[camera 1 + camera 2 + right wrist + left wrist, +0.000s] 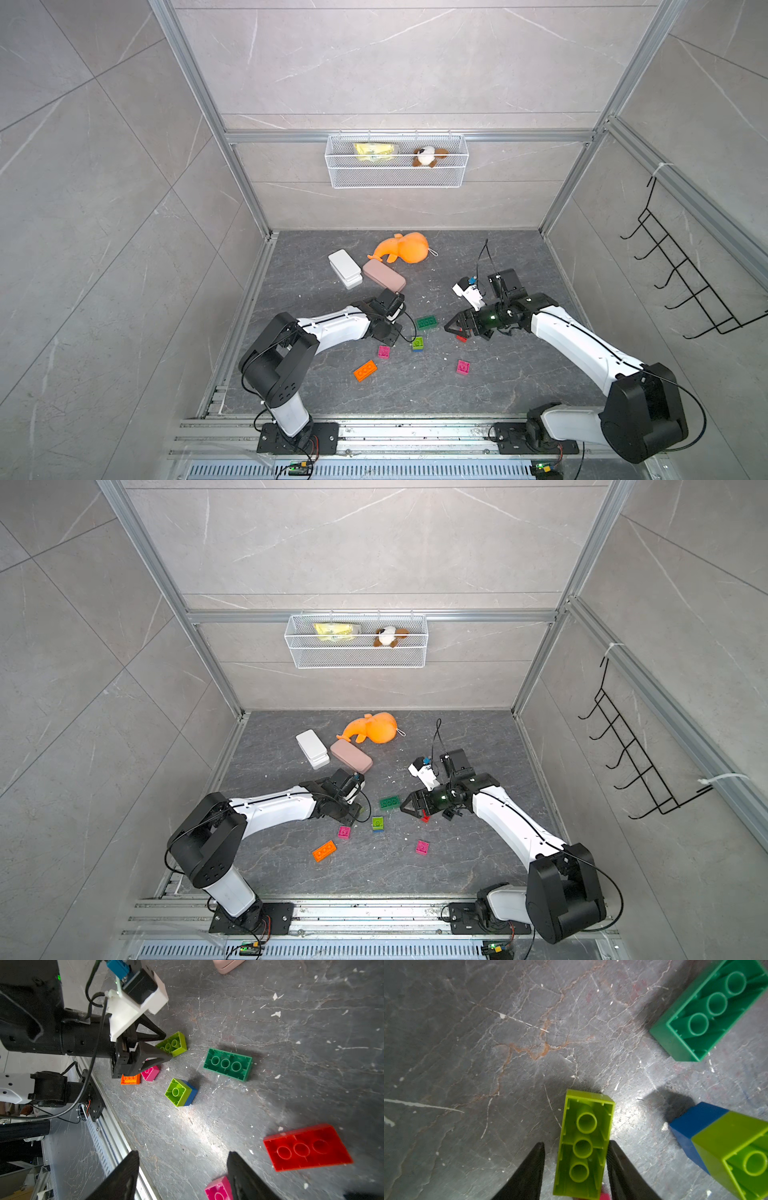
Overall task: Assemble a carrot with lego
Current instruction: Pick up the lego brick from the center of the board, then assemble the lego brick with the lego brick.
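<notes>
Loose lego lies hollow side up on the dark floor. My left gripper [576, 1142] points down with its jaws round a lime green brick [584, 1142]. One finger touches the brick and a thin gap shows at the other. Near it are a dark green brick [427, 323], a lime brick joined on a blue one [417, 343], a pink brick [384, 352] [463, 367] and an orange brick [365, 370]. My right gripper [182, 1155] is open and empty above the floor. A red brick [307, 1148] and a pink brick [218, 1188] lie beside it.
A white case [345, 268], a pink case [384, 277] and an orange plush toy [405, 248] lie toward the back. A wire basket [397, 178] hangs on the back wall. Metal rails [374, 432] run along the front edge.
</notes>
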### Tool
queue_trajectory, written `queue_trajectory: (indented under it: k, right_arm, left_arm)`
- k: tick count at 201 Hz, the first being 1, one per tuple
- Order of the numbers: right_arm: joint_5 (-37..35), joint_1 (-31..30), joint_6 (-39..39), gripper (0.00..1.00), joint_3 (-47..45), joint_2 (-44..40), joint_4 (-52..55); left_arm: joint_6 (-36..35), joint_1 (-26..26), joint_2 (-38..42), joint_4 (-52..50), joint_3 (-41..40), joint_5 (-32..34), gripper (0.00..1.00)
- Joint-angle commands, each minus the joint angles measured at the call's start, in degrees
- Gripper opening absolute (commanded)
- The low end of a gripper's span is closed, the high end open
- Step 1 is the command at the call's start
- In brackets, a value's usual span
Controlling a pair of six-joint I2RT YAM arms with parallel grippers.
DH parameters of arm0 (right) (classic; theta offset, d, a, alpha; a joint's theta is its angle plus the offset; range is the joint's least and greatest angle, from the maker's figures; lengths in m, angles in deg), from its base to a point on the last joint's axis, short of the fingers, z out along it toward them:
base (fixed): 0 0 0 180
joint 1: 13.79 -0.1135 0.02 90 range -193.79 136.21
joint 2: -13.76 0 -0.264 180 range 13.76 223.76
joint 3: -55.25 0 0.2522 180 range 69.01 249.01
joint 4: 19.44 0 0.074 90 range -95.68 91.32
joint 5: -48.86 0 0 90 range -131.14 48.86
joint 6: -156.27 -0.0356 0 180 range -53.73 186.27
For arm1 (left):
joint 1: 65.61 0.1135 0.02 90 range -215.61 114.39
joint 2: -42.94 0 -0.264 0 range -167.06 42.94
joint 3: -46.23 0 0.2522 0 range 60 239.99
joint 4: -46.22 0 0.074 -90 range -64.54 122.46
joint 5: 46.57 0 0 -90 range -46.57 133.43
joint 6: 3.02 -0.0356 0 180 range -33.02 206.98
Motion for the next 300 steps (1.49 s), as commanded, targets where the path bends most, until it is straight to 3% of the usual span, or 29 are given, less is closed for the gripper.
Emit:
queue_trajectory:
  k: [1, 19, 104, 148, 171, 189, 217, 300]
  right_arm:
    - [0.63, -0.48, -0.62, 0.7, 0.24, 0.76, -0.53]
    - [0.32, -0.59, -0.73, 0.7, 0.27, 0.94, -0.34]
    - [-0.13, -0.66, -0.85, 0.69, 0.68, 1.16, 0.45]
    - [-0.74, -0.75, -0.15, 0.68, 0.52, 0.73, 1.39]
    - [-1.69, -0.57, 0.79, 0.68, 1.11, 0.24, 3.23]
    - [-2.4, -0.03, 1.27, 0.69, 1.94, 0.33, 4.69]
    - [-2.55, 2.89, 1.86, 0.69, 3.06, 0.68, 7.09]
    - [-1.93, 7.8, 2.66, 0.69, 3.1, 0.59, 8.91]
  left_arm:
    - [0.19, 0.23, -0.51, 0.93, -0.19, -0.74, 0.44]
    - [-0.01, 0.19, -0.49, 1.44, -0.37, -0.93, 0.39]
    - [-0.89, 0.22, -2.19, 1.89, 0.05, -0.56, 0.43]
    - [-2.2, 0.19, -0.59, 1.48, 0.77, -0.61, 0.27]
    - [-6.34, 0.13, 3.48, 0.89, 0.69, -1.78, 0.22]
    - [-11.24, -0.21, 6.82, -0.36, 0.9, -6.32, 0.19]
    - [-20.78, -3.81, 9.89, -4.96, 2.64, -10.24, 0.17]
    - [-31.42, -9.14, 2.12, -17.79, 15.05, -12.62, 0.14]
